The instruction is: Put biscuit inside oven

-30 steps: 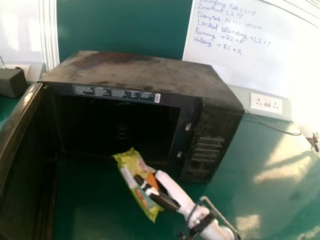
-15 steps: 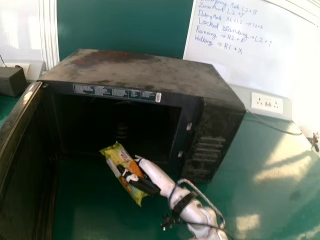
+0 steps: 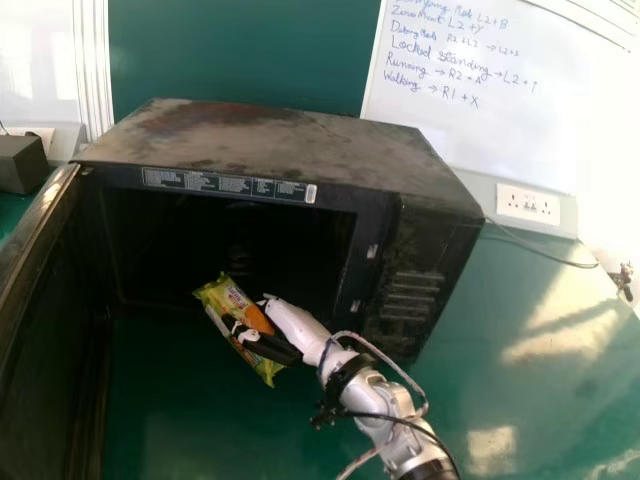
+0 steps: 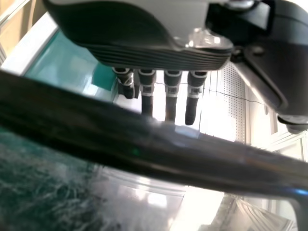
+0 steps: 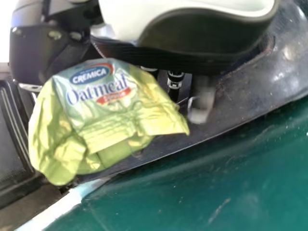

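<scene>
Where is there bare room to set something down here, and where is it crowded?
The green tabletop is bare to the right of the oven, and in front of it between the open door and the biscuit packet. It is crowded at the oven's mouth, where the right hand holds the packet.

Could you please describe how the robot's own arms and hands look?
The right arm is silvery white, with a black band and looping grey and black cables. The right hand and left hand have pale shells over black, ribbed undersides; the left's dark fingers carry silvery rings.
</scene>
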Controlling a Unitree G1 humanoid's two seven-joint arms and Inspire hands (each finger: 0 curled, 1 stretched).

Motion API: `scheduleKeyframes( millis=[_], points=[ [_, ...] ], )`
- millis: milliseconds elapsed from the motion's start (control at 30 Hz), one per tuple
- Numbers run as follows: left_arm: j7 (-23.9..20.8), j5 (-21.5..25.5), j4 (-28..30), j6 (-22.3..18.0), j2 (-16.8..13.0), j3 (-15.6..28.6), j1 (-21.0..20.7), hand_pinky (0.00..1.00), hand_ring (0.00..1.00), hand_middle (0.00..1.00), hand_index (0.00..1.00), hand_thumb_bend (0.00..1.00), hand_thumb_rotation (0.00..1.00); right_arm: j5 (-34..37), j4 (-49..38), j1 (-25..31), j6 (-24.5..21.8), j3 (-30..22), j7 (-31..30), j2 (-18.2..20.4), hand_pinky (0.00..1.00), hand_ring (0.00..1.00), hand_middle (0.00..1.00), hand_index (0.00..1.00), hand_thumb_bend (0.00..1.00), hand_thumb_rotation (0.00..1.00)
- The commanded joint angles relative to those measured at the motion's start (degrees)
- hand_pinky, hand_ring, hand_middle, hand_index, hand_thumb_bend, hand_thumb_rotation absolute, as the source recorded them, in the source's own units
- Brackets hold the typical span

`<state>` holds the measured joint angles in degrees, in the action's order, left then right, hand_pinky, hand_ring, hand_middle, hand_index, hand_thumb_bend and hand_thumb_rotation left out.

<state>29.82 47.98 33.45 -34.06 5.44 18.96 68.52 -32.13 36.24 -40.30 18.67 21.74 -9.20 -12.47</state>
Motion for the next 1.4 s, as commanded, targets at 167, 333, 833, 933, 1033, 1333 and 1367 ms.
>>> scheduleKeyframes(
  millis=[167,333,833,933,1033,1333,1367],
  points=[
    [-0.1,-0.3,0.1,-0.5,2.9,-0.7,1.1,0.91,0.88,0.89,0.89,0.84,0.76,-0.3,11.6,-9.9,0.7,0.6,3.6,2.8,0.07,0.13,0.47,0.48,0.51,0.0],
    [0.0,-0.4,-0.2,-0.8,3.0,-0.8,0.9,0.93,0.89,0.89,0.9,0.85,0.8,-1.0,18.6,-14.8,1.1,1.5,4.9,4.2,0.08,0.14,0.47,0.48,0.51,0.0],
    [1.2,0.9,-1.6,-0.6,2.6,-0.8,0.8,0.36,0.5,0.6,0.87,0.87,0.76,-0.2,33.7,-25.3,-2.3,0.7,9.0,7.7,0.11,0.17,0.46,0.48,0.51,0.0],
    [1.5,0.7,-1.7,-1.0,2.6,-0.7,0.8,0.69,0.8,0.84,0.87,0.87,0.78,0.1,35.1,-26.7,-2.8,0.4,8.8,7.6,0.1,0.16,0.46,0.48,0.51,0.0],
    [1.5,0.8,-1.6,-1.0,2.7,-0.8,0.8,0.81,0.88,0.91,0.88,0.86,0.79,-0.1,36.1,-28.2,-3.1,0.3,9.6,7.3,0.1,0.15,0.46,0.48,0.51,0.0],
    [2.0,1.0,-2.2,-1.4,2.4,-0.6,0.7,0.15,0.22,0.3,0.88,0.85,0.76,3.5,32.9,-29.3,-1.4,-3.7,7.5,5.0,0.09,0.15,0.46,0.48,0.51,0.0],
    [2.1,1.2,-2.2,-1.2,2.4,-0.6,0.7,0.17,0.25,0.33,0.88,0.86,0.77,3.6,31.8,-28.8,-0.8,-3.9,7.2,4.6,0.09,0.15,0.46,0.48,0.51,0.0]
  ],
)
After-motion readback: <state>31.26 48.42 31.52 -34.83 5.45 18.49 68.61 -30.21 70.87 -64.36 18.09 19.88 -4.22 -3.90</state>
